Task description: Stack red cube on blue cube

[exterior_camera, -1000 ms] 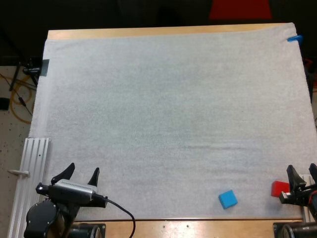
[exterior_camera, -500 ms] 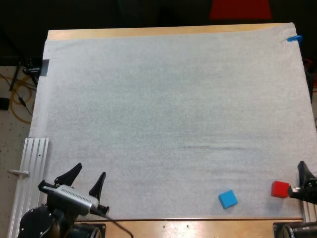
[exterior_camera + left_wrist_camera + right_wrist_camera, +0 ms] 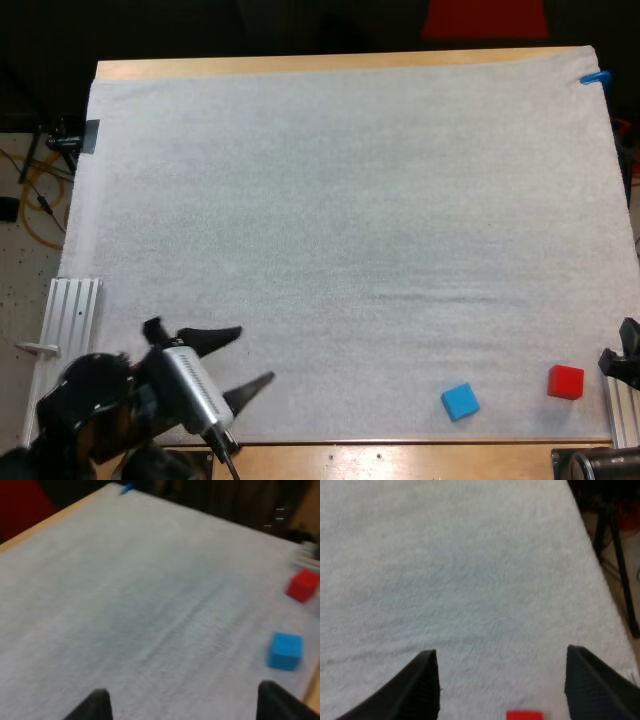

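Two cubes apart, none grasped: reach step. My left gripper [image 3: 254, 355] and right gripper [image 3: 500, 652] are both spread; next, I judge, right closes squarely on red cube [image 3: 565, 381], then lifts it to blue cube [image 3: 460, 401]

High: behind both arms, looking forward and down, taking in nearly the whole white mat [image 3: 340, 200]. Left wrist: high, slanting across mat toward blue cube [image 3: 285, 651] and red cube [image 3: 303, 585], both well off. Right wrist: well above the mat, slanting forward and down, red cube just ahead. Shared by all three: red cube.
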You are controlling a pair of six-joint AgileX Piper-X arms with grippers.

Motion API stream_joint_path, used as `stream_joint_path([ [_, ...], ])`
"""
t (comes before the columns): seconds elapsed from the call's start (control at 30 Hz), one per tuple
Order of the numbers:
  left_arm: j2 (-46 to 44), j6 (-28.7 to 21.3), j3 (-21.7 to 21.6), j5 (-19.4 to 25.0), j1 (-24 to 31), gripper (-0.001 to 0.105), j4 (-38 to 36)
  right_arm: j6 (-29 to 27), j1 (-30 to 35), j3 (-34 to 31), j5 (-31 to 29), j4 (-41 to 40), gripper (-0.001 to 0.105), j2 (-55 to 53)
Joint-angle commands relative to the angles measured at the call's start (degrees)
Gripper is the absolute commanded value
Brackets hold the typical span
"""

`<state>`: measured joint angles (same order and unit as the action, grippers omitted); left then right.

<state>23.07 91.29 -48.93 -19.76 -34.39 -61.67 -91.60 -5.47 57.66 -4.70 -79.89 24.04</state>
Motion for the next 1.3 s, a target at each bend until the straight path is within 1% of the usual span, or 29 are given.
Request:
stream_joint_path([
  [0.0, 1.4, -0.8, -1.1, -0.6, -2.7, 0.059, -1.1, 0.4, 0.0, 1.2, 1.3, -1.9, 0.054, 1.1],
  [0.1, 4.1, -0.7, -1.9, -0.6, -8.4, 0.059, -1.1, 0.5, 0.0, 2.7, 2.1, -4.6, 0.054, 3.3],
  [0.13, 4.7, -0.7, -1.9, -0.6, -9.1, 0.059, -1.1, 0.5, 0.0, 2.8, 2.1, -5.1, 0.054, 3.7],
  [0.2, 6.7, -0.7, -1.9, -0.6, -12.5, 0.059, -1.1, 0.5, 0.0, 2.8, 2.1, -6.5, 0.054, 5.7],
  [0.27, 8.0, -0.7, -1.9, -0.6, -14.3, 0.059, -0.8, 0.5, 0.0, 2.8, 2.1, -6.5, 0.054, 7.2],
  [0.33, 9.3, -0.7, -1.9, -0.6, -15.4, 0.059, -0.1, 0.5, 0.0, 2.8, 2.0, -6.5, 0.060, 8.8],
  [0.4, 10.4, -0.7, -1.9, -0.6, -15.8, 0.059, 1.6, 0.3, 0.0, 2.5, 2.0, -6.6, 0.075, 11.2],
  [0.47, 11.0, -0.7, -1.9, -0.6, -15.8, 0.059, 3.0, -0.2, 0.0, 1.9, 2.0, -6.6, 0.084, 13.0],
  [0.5, 11.3, -0.7, -1.9, -0.6, -15.8, 0.059, 4.0, -0.2, 0.0, 0.9, 2.0, -6.5, 0.086, 13.9],
  [0.57, 11.4, -0.7, -1.9, -0.6, -15.8, 0.059, 5.3, -0.2, 0.0, -0.6, 2.0, -6.2, 0.086, 14.8],
  [0.87, 11.4, -0.7, -1.9, -0.6, -15.8, 0.059, 5.8, 0.2, 0.0, -15.1, 2.0, 1.8, 0.086, 16.1],
  [1.0, 11.4, -0.7, -1.9, -0.6, -15.8, 0.059, 5.8, 1.1, 0.0, -19.9, 2.6, 4.7, 0.086, 19.7],
  [1.07, 11.4, -0.7, -1.9, -0.6, -15.8, 0.059, 5.8, 1.8, 0.0, -22.8, 3.9, 6.8, 0.086, 24.2],
  [1.13, 11.4, -0.7, -1.9, -0.6, -15.8, 0.059, 5.8, 1.8, 0.0, -23.9, 5.2, 8.0, 0.086, 26.6],
  [1.27, 11.4, -0.7, -1.9, -0.6, -15.8, 0.059, 5.8, 1.8, 0.0, -23.7, 5.4, 9.7, 0.086, 32.5],
])
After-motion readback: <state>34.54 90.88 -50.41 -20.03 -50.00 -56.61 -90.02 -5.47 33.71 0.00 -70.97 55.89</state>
